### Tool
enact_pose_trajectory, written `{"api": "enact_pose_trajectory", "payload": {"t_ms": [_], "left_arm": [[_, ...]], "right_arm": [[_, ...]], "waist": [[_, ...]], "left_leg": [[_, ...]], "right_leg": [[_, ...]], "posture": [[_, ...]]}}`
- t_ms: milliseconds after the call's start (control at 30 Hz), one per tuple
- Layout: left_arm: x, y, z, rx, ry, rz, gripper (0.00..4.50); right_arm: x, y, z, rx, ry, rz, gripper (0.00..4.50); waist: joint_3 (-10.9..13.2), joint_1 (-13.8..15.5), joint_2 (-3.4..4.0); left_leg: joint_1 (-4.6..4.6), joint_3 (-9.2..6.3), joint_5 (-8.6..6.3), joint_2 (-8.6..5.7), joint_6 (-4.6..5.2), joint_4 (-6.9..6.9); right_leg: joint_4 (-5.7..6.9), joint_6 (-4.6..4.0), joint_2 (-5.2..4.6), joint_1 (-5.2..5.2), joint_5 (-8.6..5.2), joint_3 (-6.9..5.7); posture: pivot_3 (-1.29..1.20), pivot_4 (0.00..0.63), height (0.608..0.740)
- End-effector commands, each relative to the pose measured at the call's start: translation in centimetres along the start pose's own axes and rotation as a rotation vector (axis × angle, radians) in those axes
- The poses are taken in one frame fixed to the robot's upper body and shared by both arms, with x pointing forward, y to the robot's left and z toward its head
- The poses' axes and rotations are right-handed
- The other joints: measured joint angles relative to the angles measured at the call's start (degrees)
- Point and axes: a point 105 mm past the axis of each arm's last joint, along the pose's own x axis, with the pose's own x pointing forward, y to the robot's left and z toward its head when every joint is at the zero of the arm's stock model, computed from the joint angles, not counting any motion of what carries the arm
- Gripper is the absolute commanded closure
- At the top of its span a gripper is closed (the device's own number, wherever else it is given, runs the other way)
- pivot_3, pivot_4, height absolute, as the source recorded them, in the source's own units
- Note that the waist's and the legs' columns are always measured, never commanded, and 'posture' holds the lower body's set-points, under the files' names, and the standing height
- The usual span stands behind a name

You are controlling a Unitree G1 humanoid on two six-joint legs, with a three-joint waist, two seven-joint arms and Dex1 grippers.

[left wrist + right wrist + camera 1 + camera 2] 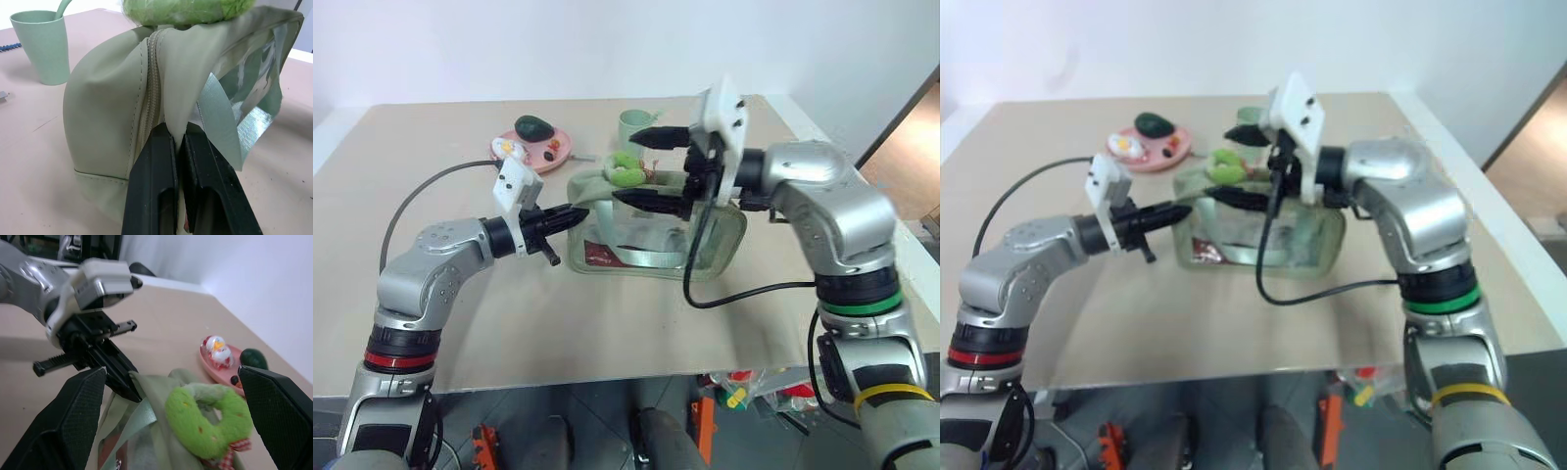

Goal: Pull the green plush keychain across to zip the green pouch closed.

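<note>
The green pouch (656, 235) stands in the middle of the table, its zipper (152, 83) running up over its rounded end. My left gripper (576, 211) is shut on the fabric of the pouch's left end, beside the zipper, and both fingers (151, 186) pinch it flat. The green plush keychain (210, 418) lies on top of the pouch near that end. My right gripper (653, 168) is open wide, level above the pouch, with one finger on each side of the keychain (626, 168) and not touching it.
A pink plate (509, 149) with a dark avocado (534, 126) and small toys sits behind the pouch on the left. A pale green cup (634, 124) stands behind the pouch. Black cables loop over the table by each arm. The table's front edge is near.
</note>
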Motion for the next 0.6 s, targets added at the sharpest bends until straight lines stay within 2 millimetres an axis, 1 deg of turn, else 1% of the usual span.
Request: {"api": "enact_pose_trajectory", "payload": {"t_ms": [33, 100, 133, 167, 267, 300, 333, 500, 533, 600], "left_arm": [[-0.3, -0.3, 1.4, 0.044, -0.039, 0.012, 4.50], [-0.3, -0.4, 1.2, 0.049, -0.033, 0.018, 4.50], [-0.3, -0.5, 1.1, 0.051, -0.030, 0.018, 4.50], [-0.2, -0.5, 1.0, 0.050, -0.030, 0.018, 4.50], [-0.2, -0.6, 0.9, 0.046, -0.030, 0.021, 4.50], [-0.2, -0.6, 0.8, 0.046, -0.030, 0.022, 4.50], [-0.1, -0.6, 0.8, 0.045, -0.029, 0.023, 4.50], [0.0, -0.5, 0.7, 0.044, -0.029, 0.029, 4.50], [0.0, -0.5, 0.7, 0.044, -0.029, 0.030, 4.50], [0.1, -0.5, 0.6, 0.044, -0.027, 0.032, 4.50]], "right_arm": [[-0.2, -0.8, 0.0, -0.016, -0.018, -0.038, 0.03], [-0.1, -1.2, -0.7, 0.019, -0.010, -0.051, 0.03], [-0.1, -1.3, -1.1, 0.029, -0.001, -0.053, 0.58], [-0.1, -1.4, -1.5, 0.032, 0.009, -0.055, 0.82], [-0.1, -1.4, -2.1, 0.040, 0.023, -0.049, 1.85], [-0.1, -1.3, -2.2, 0.050, 0.022, -0.048, 2.17], [-0.1, -1.3, -2.3, 0.053, 0.023, -0.045, 2.60], [0.0, -1.3, -2.3, 0.063, 0.016, -0.037, 4.28], [0.1, -1.2, -2.2, 0.064, 0.013, -0.032, 4.44], [0.2, -1.0, -1.9, 0.072, -0.009, -0.021, 4.44]], "waist": [[0.00, -0.02, 0.00], [0.00, -0.06, 0.00], [0.00, -0.09, 0.00], [0.00, -0.13, 0.00], [0.00, -0.16, 0.00], [0.00, -0.17, 0.00], [0.00, -0.17, 0.00], [0.00, -0.18, 0.00], [0.00, -0.18, 0.00], [0.00, -0.18, 0.00]], "left_leg": [[-0.01, 0.03, -0.04, -0.02, 0.03, 0.08], [-0.01, 0.05, -0.04, -0.07, 0.03, 0.14], [0.00, 0.05, -0.04, -0.06, 0.03, 0.17], [0.01, 0.05, -0.04, -0.06, 0.03, 0.18], [0.04, 0.04, -0.03, 0.00, 0.03, 0.21], [0.05, 0.04, -0.02, 0.04, 0.03, 0.22], [0.05, 0.04, -0.02, 0.10, 0.04, 0.24], [0.10, 0.01, -0.02, 0.22, 0.04, 0.24], [0.10, 0.01, -0.02, 0.22, 0.04, 0.24], [0.10, 0.03, -0.01, 0.22, 0.04, 0.25]], "right_leg": [[0.00, 0.02, -0.03, 0.01, 0.01, 0.03], [0.00, 0.08, -0.06, 0.02, 0.04, 0.05], [0.00, 0.09, -0.05, 0.04, 0.05, 0.05], [0.00, 0.08, -0.04, 0.05, 0.07, 0.05], [0.01, 0.00, 0.07, 0.05, 0.16, 0.05], [0.01, -0.04, 0.13, 0.05, 0.20, 0.06], [0.01, -0.07, 0.19, 0.05, 0.23, 0.06], [0.03, -0.14, 0.34, 0.05, 0.28, 0.05], [0.03, -0.14, 0.34, 0.05, 0.29, 0.05], [0.03, -0.14, 0.33, 0.05, 0.29, 0.08]], "posture": [[0.00, 0.150, 0.740], [0.00, 0.150, 0.740], [0.00, 0.150, 0.740], [0.00, 0.150, 0.740], [0.00, 0.150, 0.740], [0.00, 0.150, 0.740], [0.00, 0.150, 0.740], [0.00, 0.150, 0.740], [0.00, 0.150, 0.740], [0.00, 0.150, 0.740]]}}
